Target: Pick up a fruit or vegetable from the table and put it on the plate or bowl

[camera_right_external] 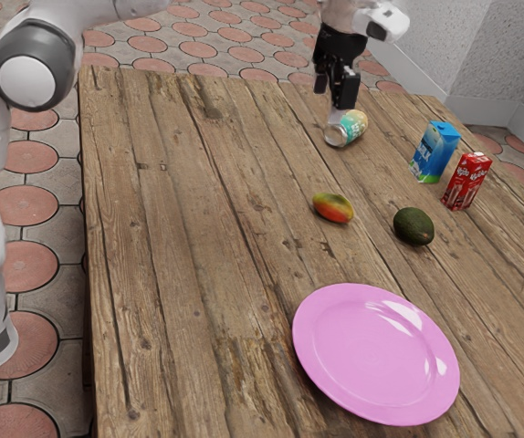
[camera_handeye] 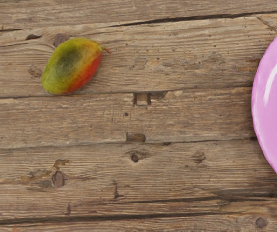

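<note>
A green, yellow and red mango lies near the middle of the wooden table. Toward the exterior view's right of it rests a dark green avocado. A pink plate sits near the table's front edge, with nothing on it. My gripper hangs high over the far part of the table, well away from the mango, open, with nothing between its fingers.
A tin can lies on its side at the far part of the table, under the gripper in the exterior view. A blue carton and a red carton stand near the right edge. Tiled floor surrounds the table.
</note>
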### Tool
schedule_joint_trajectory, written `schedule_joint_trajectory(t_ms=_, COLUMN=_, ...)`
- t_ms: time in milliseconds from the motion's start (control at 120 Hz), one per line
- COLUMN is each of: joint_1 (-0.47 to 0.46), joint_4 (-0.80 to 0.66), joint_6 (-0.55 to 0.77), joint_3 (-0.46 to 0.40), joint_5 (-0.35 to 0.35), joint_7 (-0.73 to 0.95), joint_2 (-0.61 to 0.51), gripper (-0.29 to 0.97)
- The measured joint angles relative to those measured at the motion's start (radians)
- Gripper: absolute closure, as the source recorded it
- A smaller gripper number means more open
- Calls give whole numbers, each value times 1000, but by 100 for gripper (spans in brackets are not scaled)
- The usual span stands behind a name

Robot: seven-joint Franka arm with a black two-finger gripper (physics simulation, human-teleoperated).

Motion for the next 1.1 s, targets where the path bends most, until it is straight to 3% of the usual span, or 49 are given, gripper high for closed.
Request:
schedule_joint_trajectory(t_ms=408, joint_1=-54, joint_4=-40, joint_6=-3, joint_3=2, joint_5=-53, joint_7=-64, joint_2=68, gripper=0)
schedule_joint_trajectory(t_ms=817, joint_1=-24, joint_4=-62, joint_6=-26, joint_3=15, joint_5=-39, joint_7=-603, joint_2=69, gripper=0)
schedule_joint_trajectory(t_ms=1017, joint_1=10, joint_4=-60, joint_6=20, joint_3=18, joint_5=0, joint_7=-833, joint_2=116, gripper=0)
schedule_joint_trajectory(t_ms=1100, joint_1=21, joint_4=3, joint_6=47, joint_3=21, joint_5=20, joint_7=-910, joint_2=182, gripper=0)
